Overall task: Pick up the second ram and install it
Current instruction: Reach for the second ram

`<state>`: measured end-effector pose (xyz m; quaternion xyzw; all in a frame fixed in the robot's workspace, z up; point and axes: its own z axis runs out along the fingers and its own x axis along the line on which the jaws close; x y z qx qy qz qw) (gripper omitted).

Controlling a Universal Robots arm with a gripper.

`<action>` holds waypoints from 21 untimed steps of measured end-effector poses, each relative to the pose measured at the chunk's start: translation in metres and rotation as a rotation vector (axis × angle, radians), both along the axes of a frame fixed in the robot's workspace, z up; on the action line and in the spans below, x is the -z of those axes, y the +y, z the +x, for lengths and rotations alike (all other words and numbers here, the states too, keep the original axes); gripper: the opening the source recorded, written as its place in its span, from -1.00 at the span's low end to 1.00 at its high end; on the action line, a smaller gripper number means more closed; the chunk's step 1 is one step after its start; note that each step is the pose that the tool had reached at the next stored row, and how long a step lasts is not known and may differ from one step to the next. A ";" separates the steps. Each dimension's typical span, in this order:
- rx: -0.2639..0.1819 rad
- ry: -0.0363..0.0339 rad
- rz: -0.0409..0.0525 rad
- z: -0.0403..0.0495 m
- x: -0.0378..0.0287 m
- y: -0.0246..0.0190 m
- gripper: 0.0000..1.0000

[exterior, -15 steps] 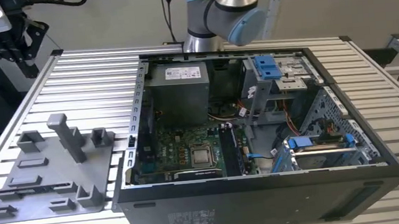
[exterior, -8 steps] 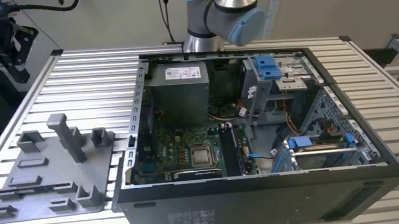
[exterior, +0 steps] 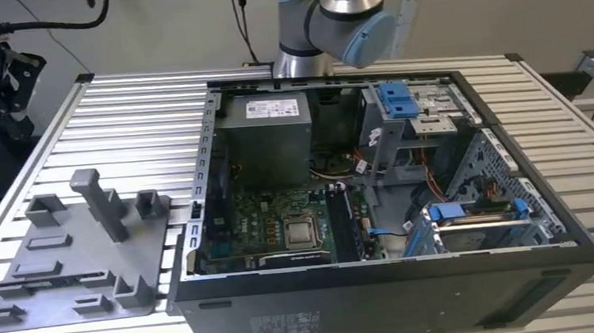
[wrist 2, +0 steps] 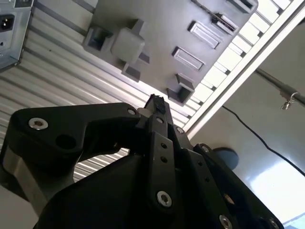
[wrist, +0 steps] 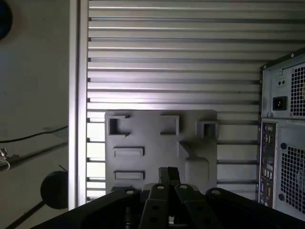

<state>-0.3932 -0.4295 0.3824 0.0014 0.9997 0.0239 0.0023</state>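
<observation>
Above the flat grey plastic tray with upright pegs point(wrist: 152, 143), the black gripper point(wrist: 167, 172) was held with its fingers drawn close together, and nothing could be seen between them. The second ram point(exterior: 57, 278), a long, thin, dark stick, was judged to be standing on its edge in a slot at the tray's end away from the tall peg. Its long side was laid across the tray, from the exterior view's left to its right. In the first wrist view that end was hidden behind the gripper, so the gap between them could not be told.
</observation>
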 end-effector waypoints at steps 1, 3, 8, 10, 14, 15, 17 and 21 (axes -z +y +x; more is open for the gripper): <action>0.000 0.0000 0.0000 -0.0006 0.0006 -0.0027 -0.79; 0.000 -0.0001 0.0001 -0.0016 0.0017 -0.0072 -0.79; 0.000 0.0000 0.0001 -0.0062 0.0041 -0.0214 -0.79; 0.000 0.0001 0.0000 -0.0088 0.0051 -0.0263 -0.79; 0.000 0.0000 0.0000 -0.0118 0.0073 -0.0356 -0.79; 0.000 0.0004 0.0000 -0.0119 0.0079 -0.0378 -0.79; 0.000 0.0013 0.0000 -0.0119 0.0089 -0.0426 -0.79; 0.000 0.0029 0.0001 -0.0119 0.0110 -0.0532 -0.79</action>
